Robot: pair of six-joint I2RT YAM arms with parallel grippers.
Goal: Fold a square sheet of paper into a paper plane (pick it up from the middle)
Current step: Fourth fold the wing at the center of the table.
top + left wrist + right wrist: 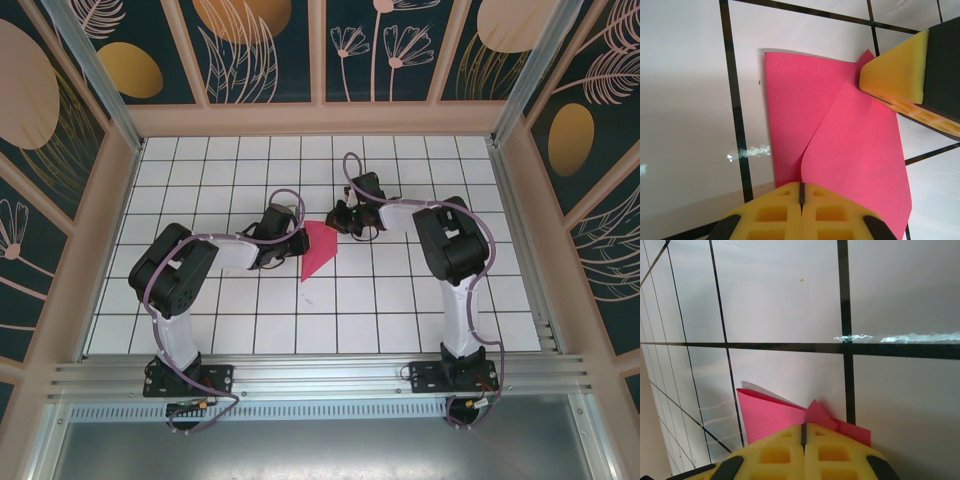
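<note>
Two early folds at most, we reckon: on the grid table the pink sheet of paper lies btwn the arms, flaps turned in, no narrow dart yet. Left gripper and right gripper are both clenched empty, tips down on opp. ends of the sheet; wing folds are left.

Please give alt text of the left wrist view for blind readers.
A folded magenta-pink paper sheet lies on a white gridded table; the shut yellow left claw touches its near edge, the right claw its far corner.
</note>
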